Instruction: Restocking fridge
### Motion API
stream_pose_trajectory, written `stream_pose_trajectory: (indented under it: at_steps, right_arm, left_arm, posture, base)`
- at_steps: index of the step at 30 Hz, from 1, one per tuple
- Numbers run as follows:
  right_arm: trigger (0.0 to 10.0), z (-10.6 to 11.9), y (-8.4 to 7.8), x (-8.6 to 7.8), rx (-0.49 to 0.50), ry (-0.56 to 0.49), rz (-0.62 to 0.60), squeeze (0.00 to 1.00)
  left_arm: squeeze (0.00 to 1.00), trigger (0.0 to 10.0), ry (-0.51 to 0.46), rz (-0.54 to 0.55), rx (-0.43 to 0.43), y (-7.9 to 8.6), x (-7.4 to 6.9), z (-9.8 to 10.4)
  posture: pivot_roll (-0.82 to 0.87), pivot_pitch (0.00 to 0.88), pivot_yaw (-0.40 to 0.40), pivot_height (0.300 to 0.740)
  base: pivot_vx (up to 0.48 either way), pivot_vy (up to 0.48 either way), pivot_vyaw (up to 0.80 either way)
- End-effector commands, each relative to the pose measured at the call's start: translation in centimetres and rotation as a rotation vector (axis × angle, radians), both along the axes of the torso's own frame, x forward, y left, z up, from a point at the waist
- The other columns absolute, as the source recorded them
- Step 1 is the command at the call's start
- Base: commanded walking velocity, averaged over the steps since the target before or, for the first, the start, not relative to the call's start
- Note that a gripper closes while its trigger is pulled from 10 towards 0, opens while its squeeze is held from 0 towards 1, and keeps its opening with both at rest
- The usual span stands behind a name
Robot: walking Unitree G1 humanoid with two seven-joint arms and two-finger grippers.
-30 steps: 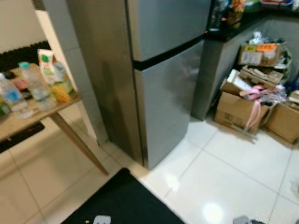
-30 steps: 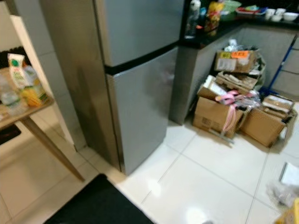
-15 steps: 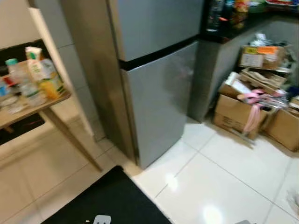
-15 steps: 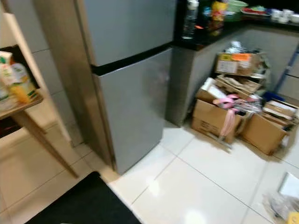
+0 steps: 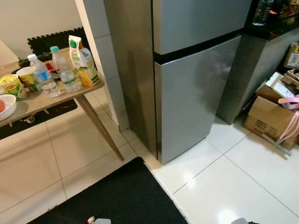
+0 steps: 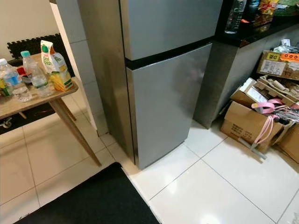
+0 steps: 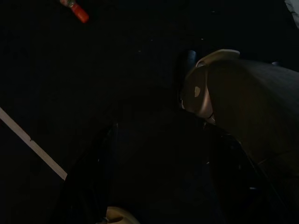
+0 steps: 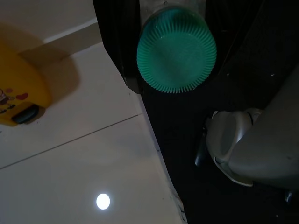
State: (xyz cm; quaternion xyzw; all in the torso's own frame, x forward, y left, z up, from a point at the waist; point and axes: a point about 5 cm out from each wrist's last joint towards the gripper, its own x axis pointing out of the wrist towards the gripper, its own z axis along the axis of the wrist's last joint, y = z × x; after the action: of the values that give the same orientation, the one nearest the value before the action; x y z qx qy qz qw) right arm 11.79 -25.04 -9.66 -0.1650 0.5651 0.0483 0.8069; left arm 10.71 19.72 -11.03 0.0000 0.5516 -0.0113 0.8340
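1. Task looks barely begun: the fridge (image 5: 196, 79), centre of the head views, has both doors shut, and nothing can be seen going in yet

2. Most of the stock sits on the wooden table (image 5: 46, 100) at the left of the frame: 2 water bottles (image 5: 65, 74), a juice carton (image 5: 81, 60), 2 cups (image 5: 11, 86) and part of a bowl (image 5: 5, 106), all close together near the table's edge, well apart from the fridge

3. Left to do, as I judge it: open a door, shelve the items, shut the door

4. Right claw (image 8: 175, 49): the wrist view shows a green ribbed bottle cap (image 8: 176, 50) set between the 2 black fingers, so it looks clamped on a bottle, pointing down over white tile and the black mat (image 5: 112, 200)

5. Left claw: its wrist view is very dark; I cannot tell whether the fingers are apart or together, and the arm seems to hang idle

6. Boxes (image 5: 273, 116) lie at the right, beside the counter
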Motion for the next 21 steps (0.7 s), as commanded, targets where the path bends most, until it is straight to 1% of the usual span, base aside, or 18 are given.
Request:
stream_pose_trajectory:
  at_steps: [1,4,12,21]
  right_arm:
    - [10.0,-0.01,0.11,0.11,-0.001,0.003,0.002,0.00]
    - [10.0,0.04,0.26,0.33,0.013,0.000,0.018,0.00]
    - [10.0,0.00,0.36,0.31,0.019,0.004,0.017,0.00]
    - [10.0,0.02,0.55,0.61,0.006,-0.007,0.013,0.00]
  left_arm:
    - [0.00,10.0,0.006,0.013,-0.015,-0.44,-0.19,-0.11]
    - [0.00,10.0,0.005,0.014,-0.015,-0.42,-0.16,-0.10]
    - [0.00,10.0,0.004,0.012,-0.016,-0.43,-0.14,-0.10]
    - [0.00,10.0,0.010,0.006,-0.010,-0.31,-0.30,-0.13]
  posture:
    - [-0.08,0.000,-0.009,0.740]
    - [-0.08,0.000,-0.009,0.740]
    - [-0.09,0.000,-0.007,0.740]
    - [-0.08,0.000,-0.005,0.740]
  base:
    - [0.000,0.000,0.00]
    - [0.000,0.000,0.00]
    - [0.000,0.000,0.80]
    - [0.000,0.000,0.00]
